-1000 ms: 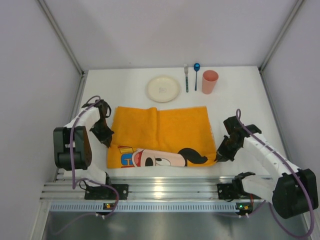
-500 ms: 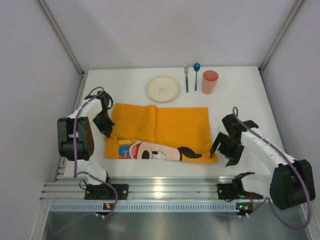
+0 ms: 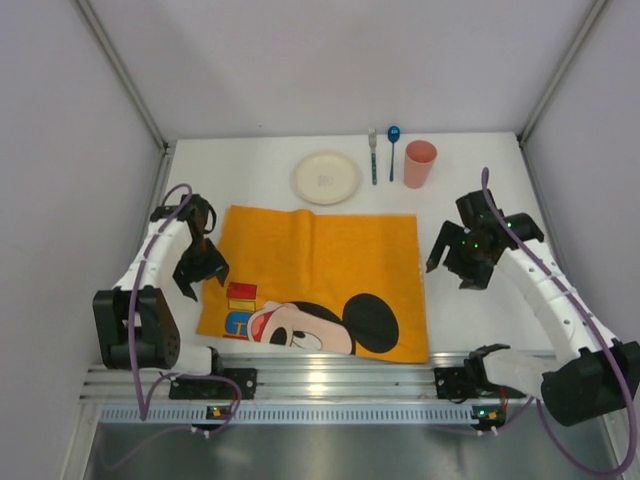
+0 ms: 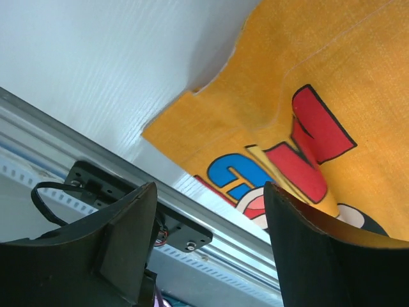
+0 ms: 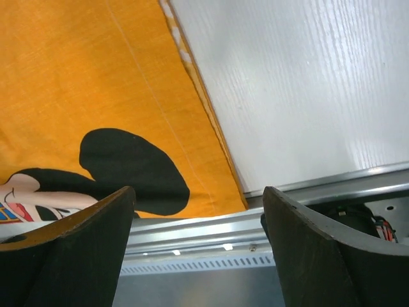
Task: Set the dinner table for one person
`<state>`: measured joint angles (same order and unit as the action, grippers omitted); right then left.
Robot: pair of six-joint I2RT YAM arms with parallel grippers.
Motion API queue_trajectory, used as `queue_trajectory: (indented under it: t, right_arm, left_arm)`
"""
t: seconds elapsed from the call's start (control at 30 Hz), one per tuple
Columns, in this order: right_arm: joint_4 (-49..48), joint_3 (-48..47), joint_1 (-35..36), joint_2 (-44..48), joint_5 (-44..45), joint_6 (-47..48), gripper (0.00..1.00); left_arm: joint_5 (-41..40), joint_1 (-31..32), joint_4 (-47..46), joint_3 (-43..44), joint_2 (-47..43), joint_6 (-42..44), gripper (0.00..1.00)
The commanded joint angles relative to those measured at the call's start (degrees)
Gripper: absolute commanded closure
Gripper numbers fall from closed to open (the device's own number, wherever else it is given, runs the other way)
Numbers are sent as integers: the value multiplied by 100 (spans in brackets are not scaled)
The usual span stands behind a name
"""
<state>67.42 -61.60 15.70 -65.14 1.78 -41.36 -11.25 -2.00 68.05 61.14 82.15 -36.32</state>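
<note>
White tabletop (image 3: 250, 165) seen from above, filling the floor of the walled enclosure, with its ribbed aluminium rail (image 3: 330, 375) along the near edge where both arms are bolted. An orange cloth mat (image 3: 320, 270) printed with a cartoon mouse's face lies spread out but rumpled on the middle of the tabletop, and its near edge reaches the rail. Along the far side stand, from left to right, a pale round plate (image 3: 325, 177), a fork (image 3: 373, 155), a blue-bowled spoon (image 3: 393, 150) and a pink cup (image 3: 419, 163); all four are on bare tabletop, clear of the mat. The left claw (image 3: 205, 281) hangs over the mat's left edge with its fingers spread wide and nothing between them, as the left wrist view confirms. The right claw (image 3: 450, 272) hangs just beyond the mat's right edge, likewise wide apart and empty, above bare tabletop.
</note>
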Motion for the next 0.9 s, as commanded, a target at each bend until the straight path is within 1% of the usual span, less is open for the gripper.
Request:
queue_trajectory:
  t: [0.0,0.03,0.07,0.1,0.13,0.17,0.2,0.23,0.27,0.3,0.37,0.4,0.47,0.53,0.57,0.73,0.77,0.83,0.87]
  right_arm:
    - [-666,-28,47,-147,-221,287,19]
    - [-912,138,29,-182,-631,313,21]
    - [-1489,236,29,-226,-844,391,23]
    - [-1834,428,29,-279,-1359,427,30]
    - [-2168,508,29,-332,-1573,454,32]
    - [-2772,570,38,-489,-1758,445,37]
    - [-3074,658,29,-604,-2039,410,54]
    - [-3312,658,29,-753,-2128,384,61]
    - [-3645,632,29,-1111,-2225,349,69]
    - [-3744,502,38,-1315,-2339,348,87]
    - [-3815,334,38,-1763,-2367,418,100]
    - [-3798,238,38,-2191,-2367,462,100]
    - [-3902,44,38,-2728,-2340,585,100]
    - [-3903,-114,47,-3038,-2209,656,100]
    - [-3886,-185,38,-3335,-2156,743,100]
    - [-3763,-545,-102,-3961,-1858,911,100]
    - [-3701,-615,-216,-4119,-1770,963,100]
    - [-3570,-774,-383,-4243,-1576,990,100]
    - [-3560,-792,-575,-4322,-1541,1007,100]
  left_arm:
    - [113,-28,42,90,-59,10,27]
    - [305,-29,-237,134,-24,37,27]
    - [420,-20,-422,213,37,46,27]
    - [613,-20,-711,222,64,115,27]
    - [893,-28,-1193,240,134,133,27]
    - [1009,-20,-1450,257,204,142,28]
    - [1080,-28,-1601,301,309,90,28]
    - [1307,-20,-1793,362,545,46,28]
    - [1370,-28,-1856,476,678,28,30]
    - [1449,-29,-1857,556,810,-42,31]
    - [1608,24,-1857,757,1074,-86,33]
    - [1591,50,-1831,811,1110,-121,33]
    - [1599,164,-1883,881,1102,-130,33]
    - [1590,174,-2093,873,1136,-104,33]
    - [1599,182,-2207,795,1198,-95,33]
    - [1555,174,-2296,785,1856,-271,35]
    - [1555,339,-2288,768,1910,-288,35]
    - [1459,384,-2279,776,2015,-315,35]
    - [1432,385,-2279,785,2042,-323,35]
